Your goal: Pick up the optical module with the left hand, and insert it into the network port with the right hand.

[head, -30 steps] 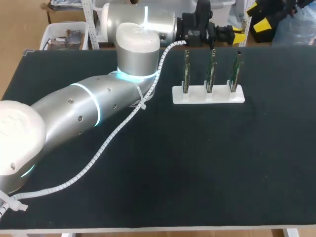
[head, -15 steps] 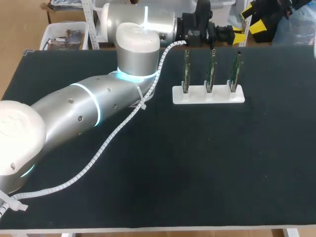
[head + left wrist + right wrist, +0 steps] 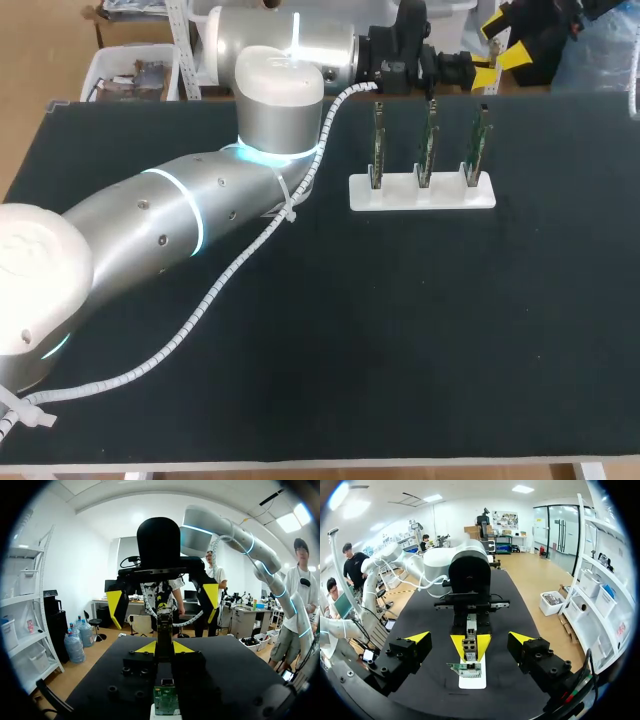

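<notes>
The optical module [image 3: 469, 650] is off the counter, held in the air past the far edge, behind the white holder [image 3: 422, 192]. It sits clamped between the two yellow fingertips [image 3: 148, 647] of the left end effector [image 3: 165, 648], which press on it from either side, and it juts out beyond them. In the head view the module itself is too small to make out.

Facing it head-on is the right end effector [image 3: 503, 40], just beyond the module's free end and not touching it. Its fingers are spread wide with nothing between them; in the left wrist view its yellow tips stand well apart on either side of the module's line.

Nearer than both end effectors, the white holder rests on the black counter [image 3: 400, 350] in its far half, a little right of the middle. Three green circuit boards [image 3: 428, 140] stand upright in it, side by side in a row running left to right. In both wrist views one board shows directly under the held module, apart from it.

The left arm [image 3: 150, 215] comes in from the near left corner and crosses the left half of the counter to the far edge, with a white spiral-wrapped cable [image 3: 220, 285] running along it.
</notes>
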You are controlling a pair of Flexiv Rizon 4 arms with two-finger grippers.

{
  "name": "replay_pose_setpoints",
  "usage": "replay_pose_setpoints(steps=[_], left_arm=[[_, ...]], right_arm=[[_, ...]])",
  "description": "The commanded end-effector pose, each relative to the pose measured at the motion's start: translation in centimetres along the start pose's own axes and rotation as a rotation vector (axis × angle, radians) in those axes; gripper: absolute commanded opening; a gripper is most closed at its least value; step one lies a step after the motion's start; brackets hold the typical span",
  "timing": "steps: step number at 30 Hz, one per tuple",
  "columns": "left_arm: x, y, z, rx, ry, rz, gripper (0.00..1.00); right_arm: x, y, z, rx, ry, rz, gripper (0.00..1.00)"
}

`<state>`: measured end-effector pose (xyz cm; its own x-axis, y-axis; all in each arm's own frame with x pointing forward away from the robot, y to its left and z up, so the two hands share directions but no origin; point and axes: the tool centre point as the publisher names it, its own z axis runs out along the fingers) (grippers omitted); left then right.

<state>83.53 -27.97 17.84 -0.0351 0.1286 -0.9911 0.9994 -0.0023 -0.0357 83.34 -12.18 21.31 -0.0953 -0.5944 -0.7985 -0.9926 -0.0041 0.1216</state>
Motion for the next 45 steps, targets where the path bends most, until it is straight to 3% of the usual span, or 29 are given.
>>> replay_pose_setpoints(steps=[1,23,24,25,26,27,45], left_arm=[[-0.01,1.09,0.48,0.316,0.002,0.0,0.0],[-0.01,1.09,0.48,0.316,0.002,0.0,0.0],[-0.01,1.09,0.48,0.316,0.002,0.0,0.0],[-0.01,1.09,0.48,0.316,0.002,0.0,0.0],[-0.01,1.09,0.48,0.316,0.002,0.0,0.0],[-0.01,1.09,0.48,0.316,0.002,0.0,0.0],[-0.01,1.09,0.48,0.316,0.002,0.0,0.0]], right_arm=[[-0.2,-0.85,-0.15,-0.3,0.005,0.0,1.0],[-0.41,-1.16,0.16,-0.312,0.008,0.0,1.0],[-0.42,-1.18,0.16,-0.313,0.008,-0.003,0.79],[-0.43,-1.2,0.18,-0.316,0.004,-0.003,0.44],[-0.44,-1.22,0.18,-0.316,0.003,-0.003,0.27],[-0.44,-1.25,0.19,-0.312,0.002,-0.004,0.0],[-0.39,-1.44,0.2,-0.313,0.007,-0.01,0.0]])
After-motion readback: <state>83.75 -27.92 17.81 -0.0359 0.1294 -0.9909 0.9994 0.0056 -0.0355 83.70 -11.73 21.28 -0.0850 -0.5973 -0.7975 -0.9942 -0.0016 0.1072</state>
